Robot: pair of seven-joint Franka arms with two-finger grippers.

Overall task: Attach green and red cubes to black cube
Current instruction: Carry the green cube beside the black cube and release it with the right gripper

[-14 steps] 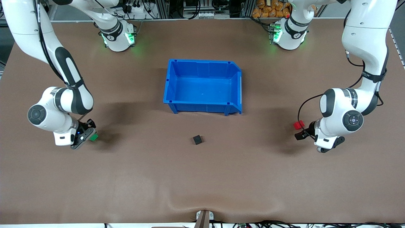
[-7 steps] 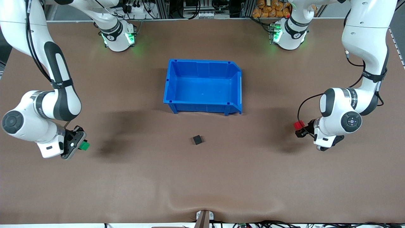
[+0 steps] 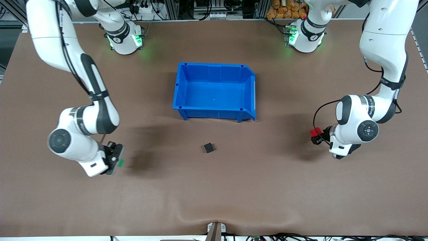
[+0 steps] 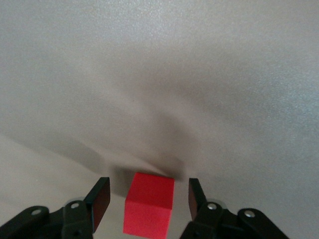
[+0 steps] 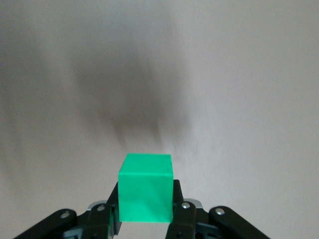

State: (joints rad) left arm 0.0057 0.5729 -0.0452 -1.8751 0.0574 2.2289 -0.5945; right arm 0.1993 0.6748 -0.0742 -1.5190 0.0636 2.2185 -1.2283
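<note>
Cloth-like brown table surface (image 3: 214, 187) lies under everything. Nearest the front camera, the right gripper (image 3: 115, 159) hangs over bare table toward the right arm's end, its fingers (image 5: 110, 214) clamped against the sides of the small bright green matte cube (image 5: 145, 187). The small matte black cube (image 3: 208, 147) sits alone on the table near the middle, well apart from both grippers. The left gripper (image 3: 317, 136) is toward the left arm's end, spread wide around the small bright red matte cube (image 4: 149, 203), with gaps showing on both sides. The open blue plastic bin (image 3: 214, 68) stands farther from the camera than the black cube.
</note>
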